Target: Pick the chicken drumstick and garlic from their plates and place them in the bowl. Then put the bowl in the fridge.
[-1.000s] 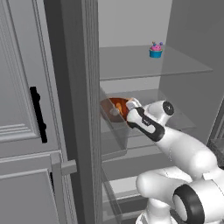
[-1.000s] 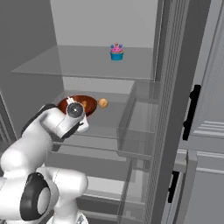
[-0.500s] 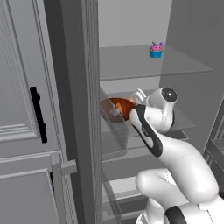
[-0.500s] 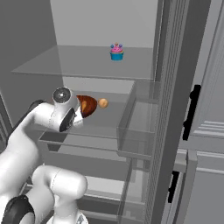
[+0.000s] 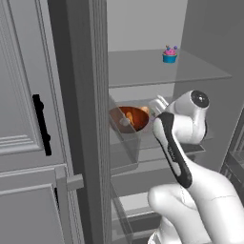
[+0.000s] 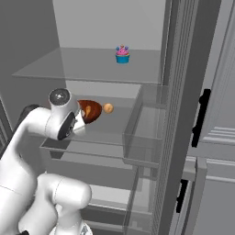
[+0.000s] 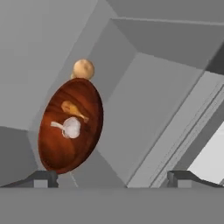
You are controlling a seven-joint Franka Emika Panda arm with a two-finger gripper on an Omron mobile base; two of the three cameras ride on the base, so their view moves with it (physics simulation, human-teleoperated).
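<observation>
Bowl (image 7: 70, 127) on fridge (image 6: 176, 92) shelf, drumstick (image 7: 73, 109) and garlic (image 7: 70, 127) inside. Pincer (image 7: 113, 178) wide, empty, just short of rim; bare shelf alongside.

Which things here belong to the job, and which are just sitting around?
Job:
- bowl, resting on a fridge shelf
- chicken drumstick in the bowl
- garlic in the bowl
- claw, open, clear of the bowl

Lying about:
- cupcake on the upper shelf
- small round tan item beside the bowl
</observation>
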